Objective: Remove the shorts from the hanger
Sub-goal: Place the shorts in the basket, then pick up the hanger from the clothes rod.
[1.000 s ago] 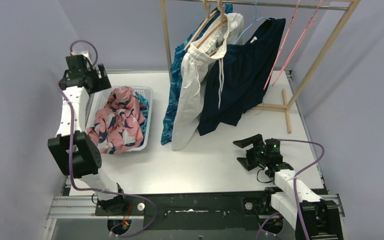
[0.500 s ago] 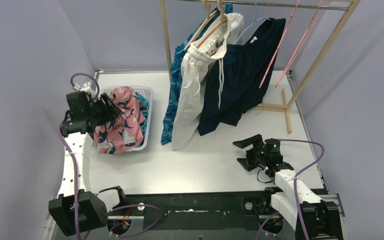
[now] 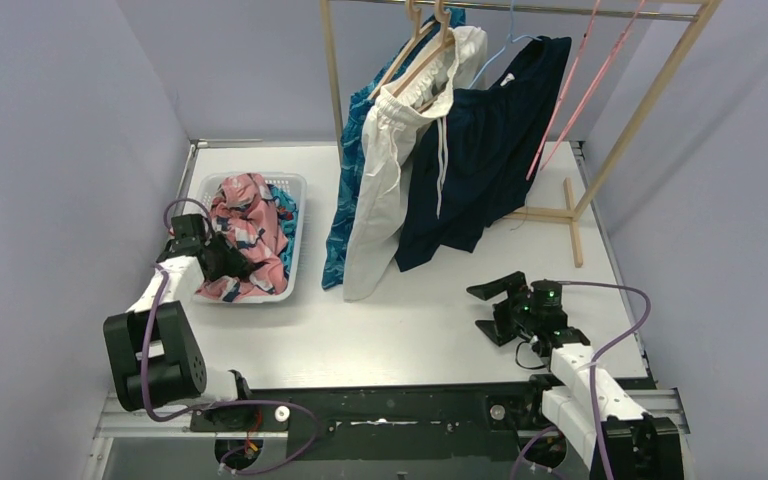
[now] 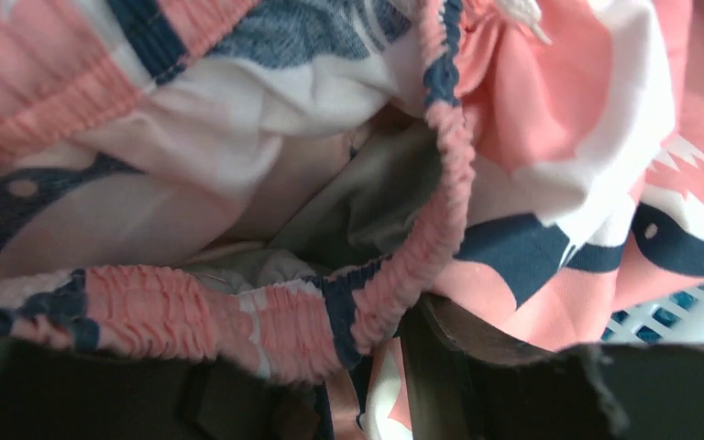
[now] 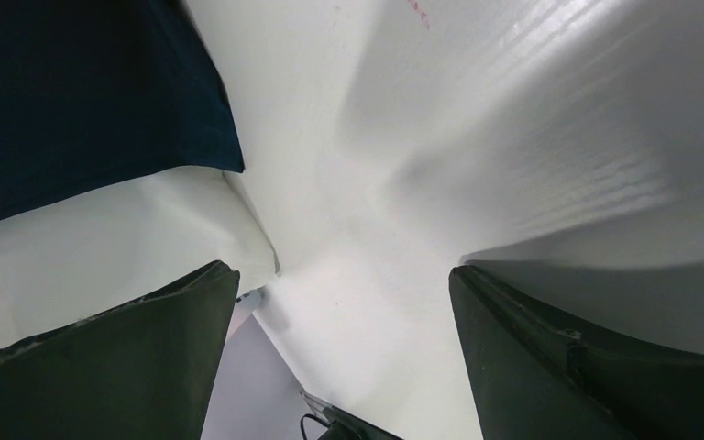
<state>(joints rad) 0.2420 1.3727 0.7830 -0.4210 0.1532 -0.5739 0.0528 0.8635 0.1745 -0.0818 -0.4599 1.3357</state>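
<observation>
Floral shorts [image 3: 245, 218] in basket [image 3: 285, 180] | left gripper [image 3: 225, 262] on them, grip unclear

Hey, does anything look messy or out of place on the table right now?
Only the pink floral shorts: they are heaped in the white basket and spill over its near left corner, where the left gripper is buried in the fabric. Nothing else stands out.

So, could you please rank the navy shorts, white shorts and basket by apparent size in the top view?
1. navy shorts and white shorts: alike, and nearer the camera, so unranked
2. basket
</observation>
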